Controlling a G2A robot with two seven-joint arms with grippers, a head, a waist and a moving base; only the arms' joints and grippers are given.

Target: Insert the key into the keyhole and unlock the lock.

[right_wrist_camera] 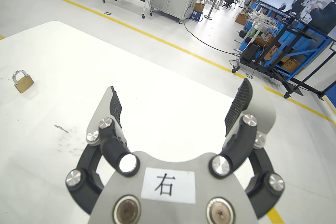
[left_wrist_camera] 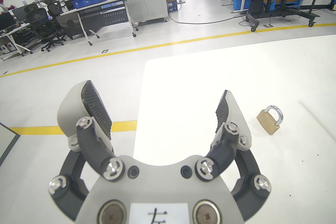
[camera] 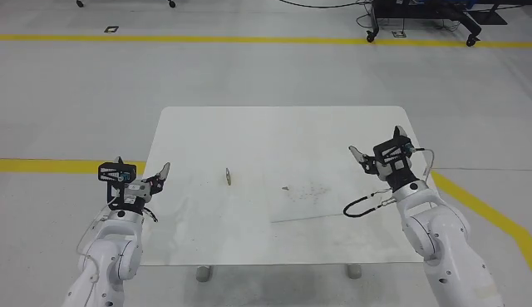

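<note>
A small brass padlock [camera: 228, 175] with a silver shackle stands on the white table [camera: 274, 132], left of its middle; it also appears in the left wrist view [left_wrist_camera: 270, 120] and the right wrist view [right_wrist_camera: 22, 81]. A small silver key [camera: 285, 188] lies flat near the table's middle, among dark scuff marks, seen too as the key [right_wrist_camera: 61, 128]. My left gripper [camera: 143, 174] hangs open at the table's left edge, well left of the padlock, nothing between its fingers [left_wrist_camera: 95, 109]. My right gripper [camera: 379, 145] is open at the right side, empty, far from the key.
The table's front edge [camera: 274, 263] is close to both arms. A black cable [camera: 366, 205] loops off the right arm above the table's right part. Yellow floor lines [camera: 249, 38] and wheeled racks lie beyond the table.
</note>
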